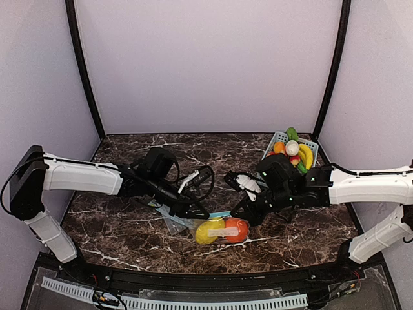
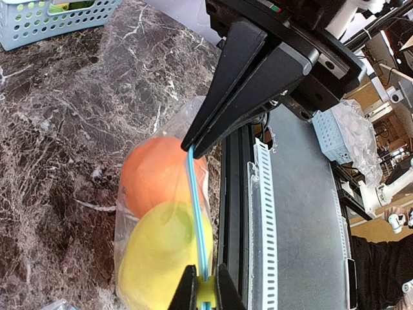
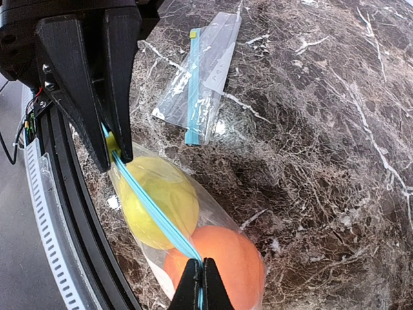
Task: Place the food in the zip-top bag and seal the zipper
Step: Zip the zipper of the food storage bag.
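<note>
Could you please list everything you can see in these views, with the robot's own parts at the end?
filled bag: one, clear with blue zipper, near middle of the table
yellow piece: one, yellow, inside the filled bag
orange ball: one, orange, inside the filled bag
spare bag: one, clear with blue zipper, flat beside the filled bag
basket: one, pale blue, far right corner
toy food: several, orange, white, yellow, green, heaped in the basket
table: one, dark marble, under everything
left gripper: one, black, shut on the zipper's yellow end
right gripper: one, black, shut on the zipper's orange end
</note>
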